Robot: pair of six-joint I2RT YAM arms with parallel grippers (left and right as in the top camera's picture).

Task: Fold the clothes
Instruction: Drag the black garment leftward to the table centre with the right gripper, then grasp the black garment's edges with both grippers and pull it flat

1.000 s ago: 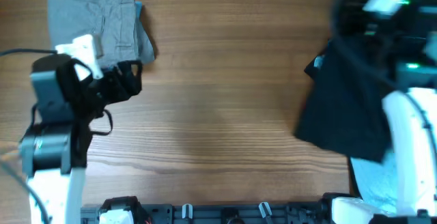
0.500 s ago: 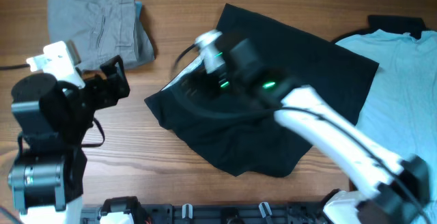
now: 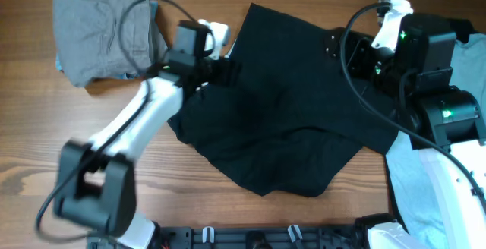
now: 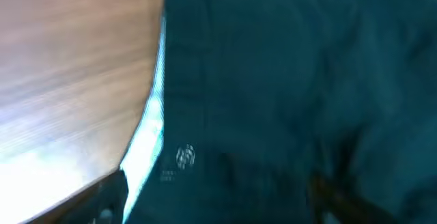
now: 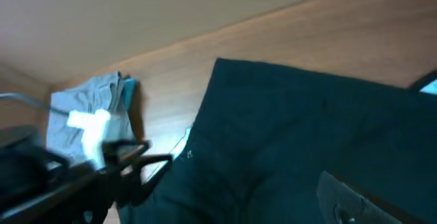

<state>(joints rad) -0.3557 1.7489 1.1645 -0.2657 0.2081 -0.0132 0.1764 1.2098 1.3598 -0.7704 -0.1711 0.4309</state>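
The large black shorts (image 3: 281, 120) lie spread and rumpled across the middle of the table. Their pale inner waistband (image 4: 147, 135) runs along the left edge. My left gripper (image 3: 224, 70) hangs over that edge. In the left wrist view its fingers (image 4: 102, 203) stand wide apart with black cloth beneath them, open. My right gripper (image 3: 338, 48) hovers over the shorts' upper right part, open and gripping nothing; one grey finger (image 5: 355, 200) shows far off to the side. Grey shorts (image 3: 106, 36) lie folded at the far left. The pale blue T-shirt (image 3: 425, 196) lies at the right.
Bare wooden table (image 3: 228, 196) shows in front of and left of the black shorts. The right arm's base and cable (image 3: 448, 112) stand over the T-shirt. A dark rail (image 3: 250, 237) runs along the near edge.
The black shorts went from the right side to lying spread in the middle. The right arm drew back to the right. The left arm reached over to the shorts' left edge.
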